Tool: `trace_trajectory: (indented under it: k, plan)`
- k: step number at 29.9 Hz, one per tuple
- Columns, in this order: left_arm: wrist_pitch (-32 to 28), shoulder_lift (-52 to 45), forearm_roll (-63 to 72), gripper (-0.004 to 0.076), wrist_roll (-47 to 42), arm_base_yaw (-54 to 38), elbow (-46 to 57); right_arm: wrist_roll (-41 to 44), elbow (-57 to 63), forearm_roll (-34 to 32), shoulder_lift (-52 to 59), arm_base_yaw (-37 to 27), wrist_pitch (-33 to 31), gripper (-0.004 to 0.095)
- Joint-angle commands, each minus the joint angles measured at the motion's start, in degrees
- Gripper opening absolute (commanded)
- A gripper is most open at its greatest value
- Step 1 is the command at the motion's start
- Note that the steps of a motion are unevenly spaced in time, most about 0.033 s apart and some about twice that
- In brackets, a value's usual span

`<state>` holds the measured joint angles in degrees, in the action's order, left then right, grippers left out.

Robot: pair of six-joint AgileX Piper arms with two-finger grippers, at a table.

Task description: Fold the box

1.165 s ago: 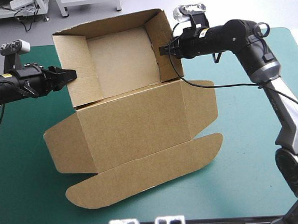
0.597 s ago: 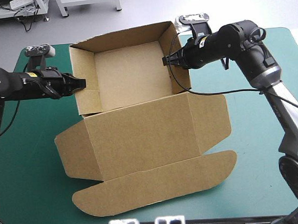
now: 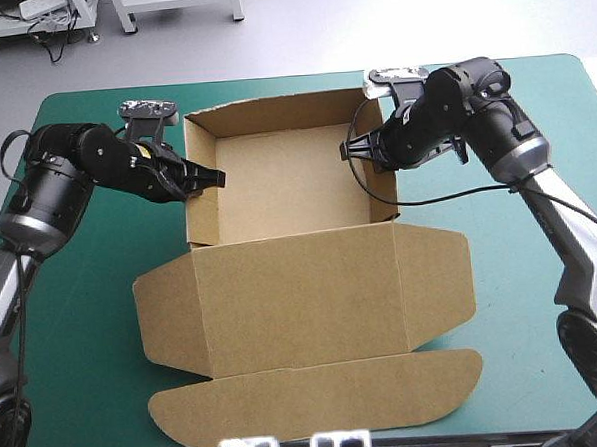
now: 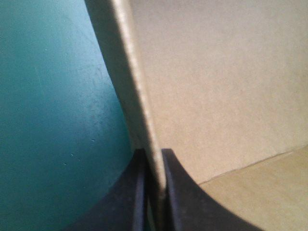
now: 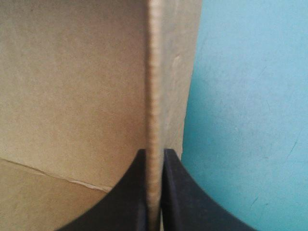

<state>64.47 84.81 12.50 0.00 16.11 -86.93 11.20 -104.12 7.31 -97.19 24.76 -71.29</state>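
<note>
The brown box (image 3: pixel 286 184) is held in the air as an open tray with raised walls over the table's far middle, its lid (image 3: pixel 312 293) lying flat toward the near edge. My left gripper (image 3: pixel 214 177) is shut on the tray's left wall; in the left wrist view that wall (image 4: pixel 144 125) runs edge-on between my gripper (image 4: pixel 154 166). My right gripper (image 3: pixel 351 152) is shut on the right wall; in the right wrist view the wall's edge (image 5: pixel 155 96) rises from between my gripper (image 5: pixel 154 163). Both views show the box's inner face and floor beside the wall.
The lid's rounded front flap (image 3: pixel 318 398) reaches close to the near table edge. Teal-green cover (image 3: pixel 74 325) lies bare on both sides of the box and under each arm.
Both grippers have carried the box rightward and turned it, so its tray now sits square and level. The lid has swung down flat with it.
</note>
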Motion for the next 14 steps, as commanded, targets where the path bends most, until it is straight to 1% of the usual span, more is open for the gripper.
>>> trace_trajectory:
  k: [1, 7, 14]
  plan:
    - [-2.6, 1.3, 6.8, -0.0010, 0.0, 1.3, -1.9, 0.6, 1.0, 6.2, 0.9, 0.7, -0.3, 0.0000]
    - [-2.1, 6.5, 8.0, -0.0010, -1.0, 1.3, -1.9, 1.0, 1.2, 7.0, -3.4, 0.7, -0.3, 0.0000]
    - [-3.9, 11.6, 9.4, -0.0010, -2.3, 1.3, -1.9, 1.3, 1.2, 7.0, -9.6, 0.7, -0.3, 0.0000]
